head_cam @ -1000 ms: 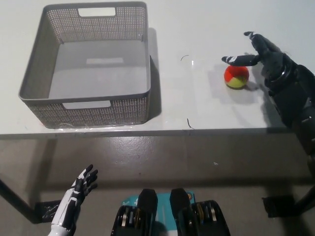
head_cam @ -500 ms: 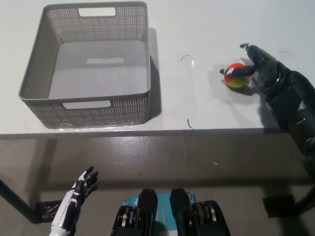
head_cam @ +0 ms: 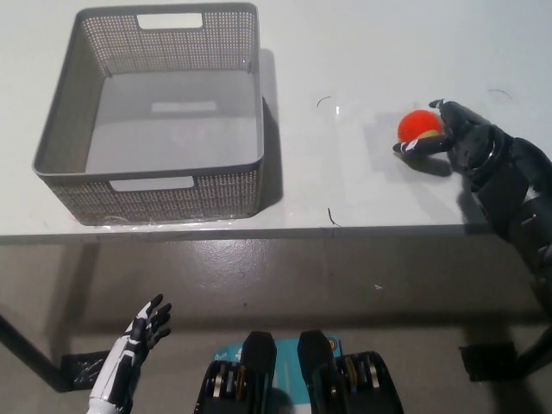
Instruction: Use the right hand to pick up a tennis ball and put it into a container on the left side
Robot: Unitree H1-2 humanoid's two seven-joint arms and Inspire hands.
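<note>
Grasping is the step in hand: the black right hand (head_cam: 457, 138) has its open fingers on either side of the orange-red tennis ball (head_cam: 419, 126), which sits at the table's (head_cam: 345, 52) right side, well apart from the grey mesh basket (head_cam: 155, 121) on the left. Whether the ball is lifted off the surface cannot be told. Next, I judge, the hand must raise the ball clear, carry it leftward over the basket's near wall, then release. The white left hand (head_cam: 129, 358) rests low at the left, fingers spread.
</note>
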